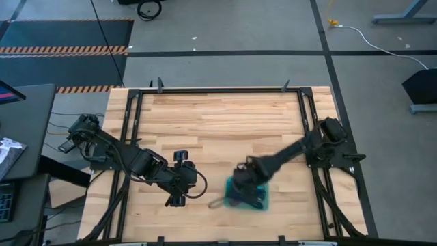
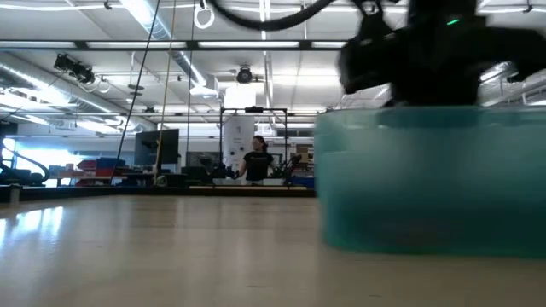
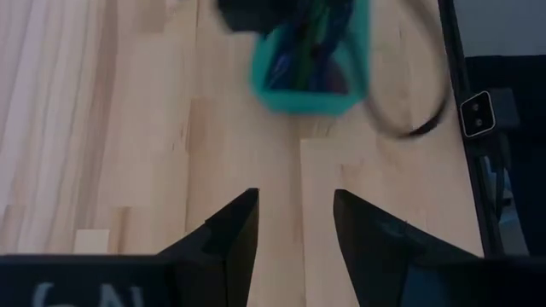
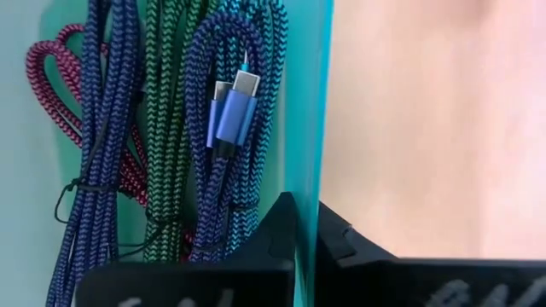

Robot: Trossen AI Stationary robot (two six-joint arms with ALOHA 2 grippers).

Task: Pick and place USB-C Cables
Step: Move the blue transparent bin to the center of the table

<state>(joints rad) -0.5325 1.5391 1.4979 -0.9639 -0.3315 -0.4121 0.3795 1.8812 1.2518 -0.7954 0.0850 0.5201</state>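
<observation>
The teal tray (image 1: 263,199) sits near the table's near edge and fills the right of the low view (image 2: 426,179). Several braided cables lie side by side in it: a blue-violet one (image 4: 230,102) with its plug showing, a green one (image 4: 171,128), a maroon one (image 4: 47,77) and another bluish one (image 4: 102,128). My right gripper (image 4: 305,217) is above the tray (image 1: 244,186), shut on its wall. My left gripper (image 3: 294,222) is open over bare wood to the tray's left (image 1: 188,183), pointing at the tray (image 3: 311,101). My right gripper pinches the tray's side wall (image 4: 317,128) between its two fingers. One finger (image 4: 273,230) is inside the tray beside the blue-violet cable and the other (image 4: 341,239) is outside over the wood. The fingers come from above. Whether the tray's bottom is on the table, I cannot tell.
A thin dark loop (image 3: 409,128) of my right gripper's own cable hangs in the air to the tray's left. Black frame rails (image 1: 130,137) run along the table's sides. Bare wood (image 1: 218,123) stretches toward the far edge. A person (image 2: 257,162) stands far off in the room.
</observation>
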